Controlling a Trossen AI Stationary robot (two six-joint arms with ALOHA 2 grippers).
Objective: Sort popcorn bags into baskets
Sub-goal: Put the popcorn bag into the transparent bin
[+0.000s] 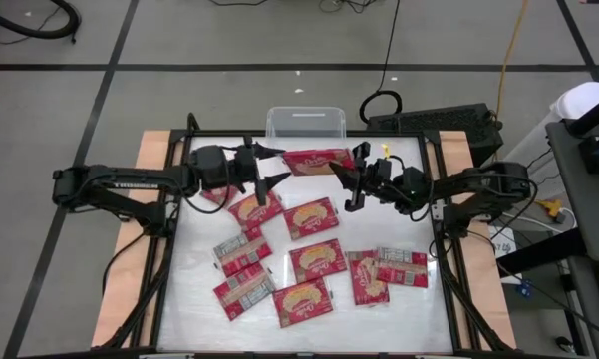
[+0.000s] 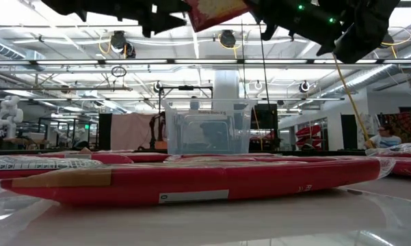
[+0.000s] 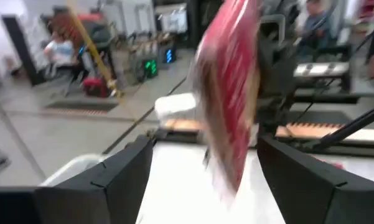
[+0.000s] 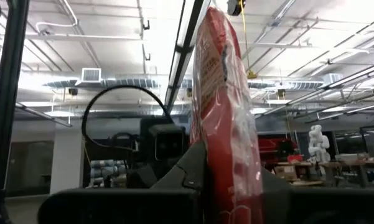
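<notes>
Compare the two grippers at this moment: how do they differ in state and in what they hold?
The left gripper stands open, its fingers spread clear of the raised popcorn bag; the right gripper is shut on that bag's other end. So the left holds nothing, while the right carries the bag alone. They share a place: both are raised over the table's far part, near the clear bin, facing each other across the bag.
</notes>
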